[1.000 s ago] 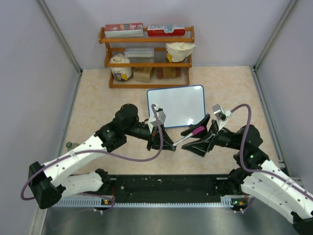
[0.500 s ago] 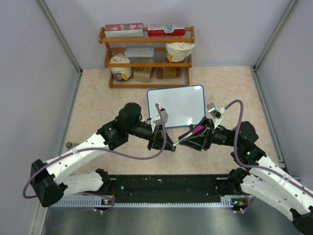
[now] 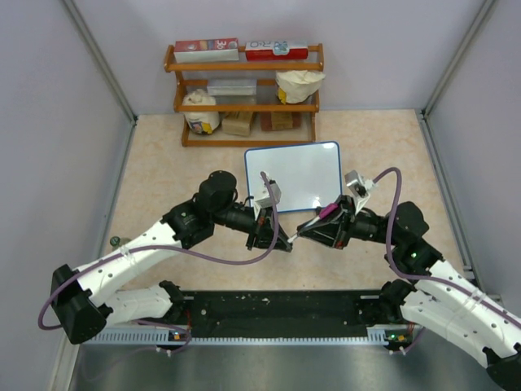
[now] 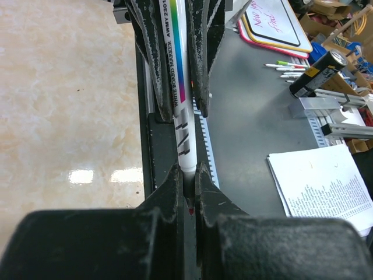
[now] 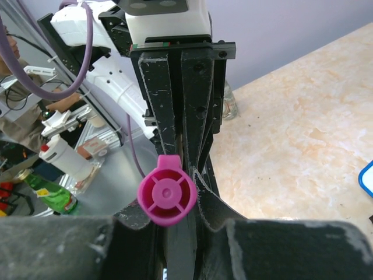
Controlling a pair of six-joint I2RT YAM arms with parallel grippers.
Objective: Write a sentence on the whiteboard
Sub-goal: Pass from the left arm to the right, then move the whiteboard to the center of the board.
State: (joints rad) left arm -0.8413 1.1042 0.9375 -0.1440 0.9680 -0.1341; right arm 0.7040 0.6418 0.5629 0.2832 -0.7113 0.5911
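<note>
The whiteboard (image 3: 293,175) is a small white rectangle with a thin blue frame and rounded corners. It seems to lie flat near the middle of the top view, and its surface is blank. The marker (image 4: 176,70) has a white printed barrel and a pink end, and it is held slanted just beside the board's near edge.

A beige marbled tabletop (image 3: 163,163) is spread beneath the left gripper (image 3: 277,239) and the right gripper (image 3: 309,231). Beyond them, a wooden shelf rack (image 3: 244,102) is set against a pale lilac back wall (image 3: 366,49). Matching side walls are joined at metal corner posts (image 3: 98,57). In front of the grippers, a grey metal strip (image 3: 269,358) is seen. Soft glare (image 4: 81,175) is reflected on the tabletop beside the left gripper.
</note>
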